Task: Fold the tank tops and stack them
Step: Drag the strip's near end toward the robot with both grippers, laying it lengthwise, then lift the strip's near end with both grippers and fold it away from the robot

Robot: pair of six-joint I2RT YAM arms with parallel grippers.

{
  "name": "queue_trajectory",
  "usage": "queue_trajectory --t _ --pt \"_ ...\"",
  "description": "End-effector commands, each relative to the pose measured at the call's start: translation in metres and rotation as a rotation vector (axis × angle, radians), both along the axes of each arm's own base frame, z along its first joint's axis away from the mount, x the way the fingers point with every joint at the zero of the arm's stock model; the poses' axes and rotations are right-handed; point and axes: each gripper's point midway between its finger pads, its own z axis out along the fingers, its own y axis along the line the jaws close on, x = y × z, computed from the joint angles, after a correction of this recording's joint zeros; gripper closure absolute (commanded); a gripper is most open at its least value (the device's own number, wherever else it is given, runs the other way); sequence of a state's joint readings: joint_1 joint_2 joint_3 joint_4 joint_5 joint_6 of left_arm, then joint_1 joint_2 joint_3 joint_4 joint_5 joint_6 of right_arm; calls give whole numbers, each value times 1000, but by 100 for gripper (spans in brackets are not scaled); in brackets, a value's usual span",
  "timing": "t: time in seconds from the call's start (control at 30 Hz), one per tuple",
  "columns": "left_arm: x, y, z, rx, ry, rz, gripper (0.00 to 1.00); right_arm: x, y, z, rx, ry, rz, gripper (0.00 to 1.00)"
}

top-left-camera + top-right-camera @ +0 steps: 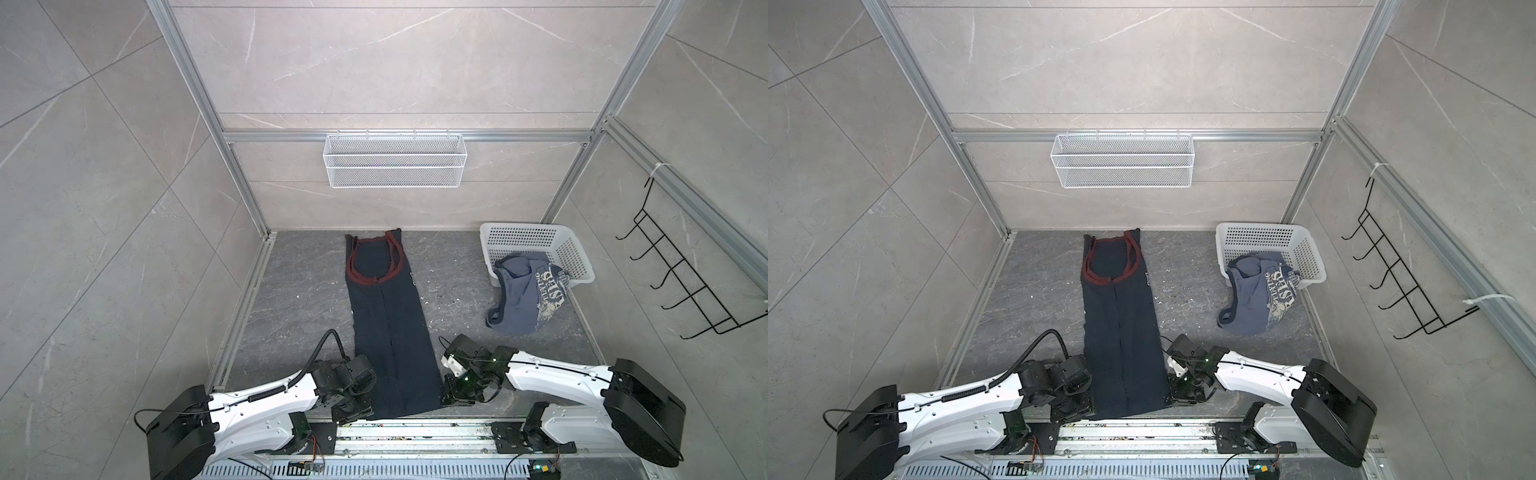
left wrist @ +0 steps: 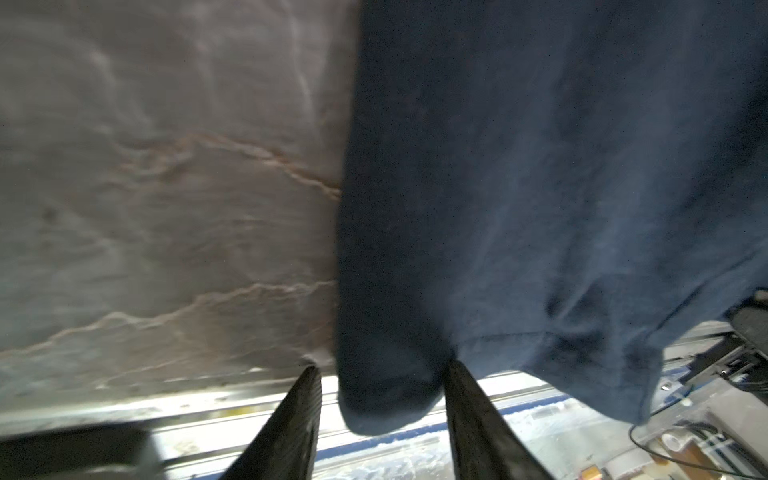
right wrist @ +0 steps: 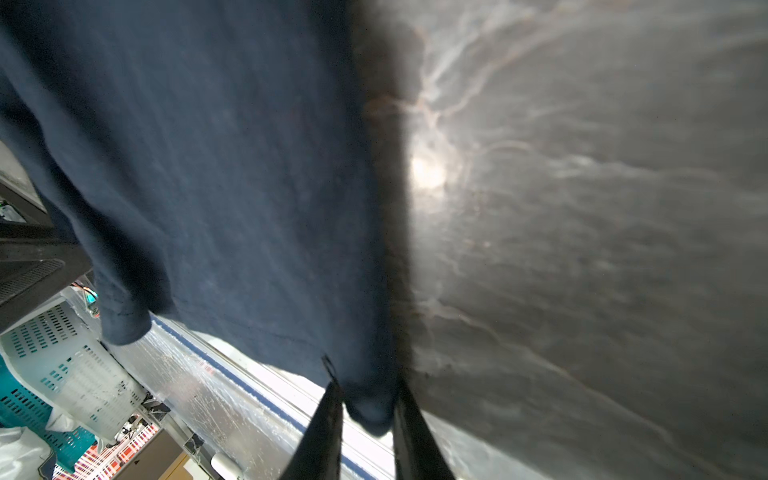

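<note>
Nearest, navy tank top (image 1: 390,324) lies flat; slate-blue tank top (image 1: 519,299) spills from white basket (image 1: 536,239).

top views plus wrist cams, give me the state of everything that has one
navy tank top, folded into a long strip, flat on the table
slate-blue tank top, unfolded, crumpled, spilling from the white basket onto the table
white basket, on the table, partly holding that top
left end effector, open, straddling the strip's near hem corner
right end effector, closing on the other near hem corner
</note>
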State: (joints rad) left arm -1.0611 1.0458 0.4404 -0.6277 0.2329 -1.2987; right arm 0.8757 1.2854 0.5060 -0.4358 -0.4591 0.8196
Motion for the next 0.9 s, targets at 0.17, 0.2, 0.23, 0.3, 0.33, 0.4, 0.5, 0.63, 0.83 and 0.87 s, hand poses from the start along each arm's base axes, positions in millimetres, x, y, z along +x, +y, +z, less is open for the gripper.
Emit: queue_trajectory --t 0.17,0.2,0.23,0.3,0.33,0.4,0.5,0.63,0.83,0.87 --pt "3 -9 2 -13 -4 3 71 6 6 6 -7 -18 -3 86" --pt "4 -10 5 -19 -11 3 73 7 7 8 -6 -20 -2 88" --pt "5 -12 7 -23 -18 1 74 8 9 11 -5 -22 -2 90" --pt "9 -11 16 -17 -43 -3 78 9 13 19 2 -10 -10 91" --pt "13 -10 23 -6 -65 -1 82 10 15 25 -2 -4 -10 92" --pt "26 0 39 49 -137 20 87 15 19 36 -6 -9 -12 94" --pt "45 3 64 62 -240 69 88 28 24 54 3 -42 -20 96" --pt "82 -5 97 29 -362 114 88 62 28 78 22 -114 -44 100" --pt "153 1 114 5 -435 186 90 141 41 110 53 -277 -72 100" --pt "165 3 117 8 -452 196 90 155 43 113 58 -300 -76 100"
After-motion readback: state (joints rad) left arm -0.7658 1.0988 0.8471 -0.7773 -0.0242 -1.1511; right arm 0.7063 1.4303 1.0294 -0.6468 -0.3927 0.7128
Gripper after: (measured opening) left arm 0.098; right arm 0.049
